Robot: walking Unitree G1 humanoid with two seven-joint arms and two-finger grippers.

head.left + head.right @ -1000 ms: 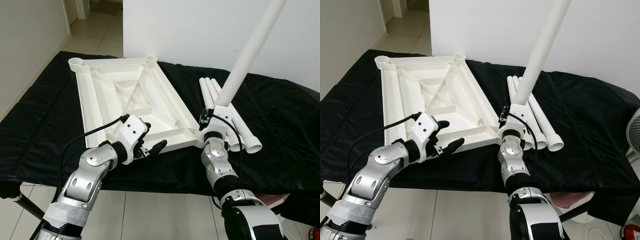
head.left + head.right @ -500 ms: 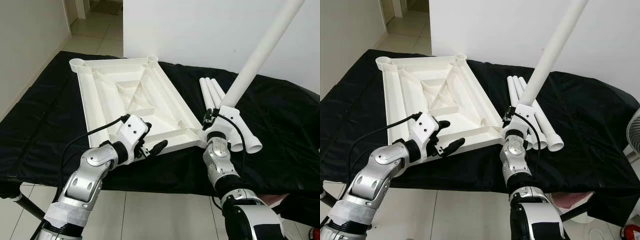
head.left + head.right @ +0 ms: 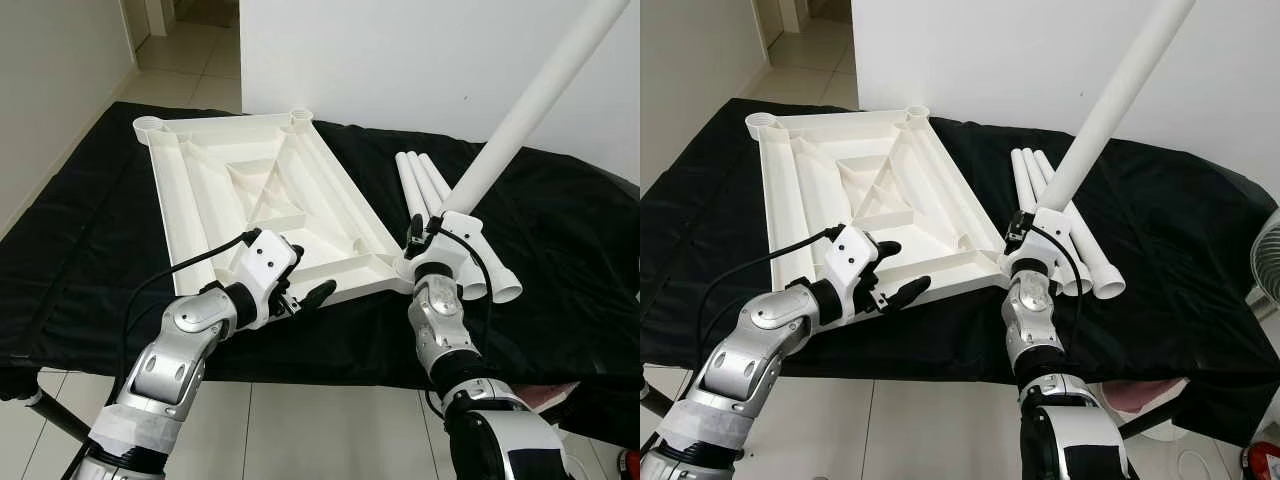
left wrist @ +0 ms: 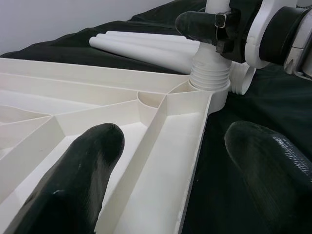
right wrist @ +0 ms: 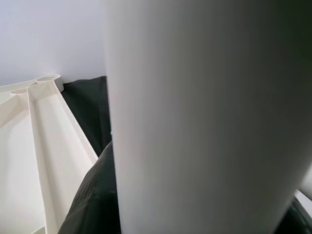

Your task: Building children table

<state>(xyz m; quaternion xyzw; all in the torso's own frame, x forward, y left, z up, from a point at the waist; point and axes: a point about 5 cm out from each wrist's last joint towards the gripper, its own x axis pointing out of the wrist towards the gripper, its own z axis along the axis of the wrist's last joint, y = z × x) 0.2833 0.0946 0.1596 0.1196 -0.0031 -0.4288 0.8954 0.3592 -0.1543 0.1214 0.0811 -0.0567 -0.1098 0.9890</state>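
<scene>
— While we go left to right: first item?
— Left gripper (image 3: 300, 297), lower left, fingers spread apart over the near rim of the tabletop (image 3: 200, 190): white, ribbed underside up, on black cloth (image 3: 560, 220).
— Next?
— Right gripper (image 3: 425, 238), centre, clamped on a white leg (image 3: 520, 110) leaning toward upper right. Three spare legs (image 3: 440, 210) lie beside.

A black cloth (image 3: 90, 250) covers the whole table, hanging in folds over its near edge. Beyond the far edge stands a white wall (image 3: 400, 60). The floor is pale tile (image 3: 300, 425), running past the table's left edge into a doorway (image 3: 190, 20) at the far left. A red object (image 3: 1262, 462) sits on the floor off the near right corner.
</scene>
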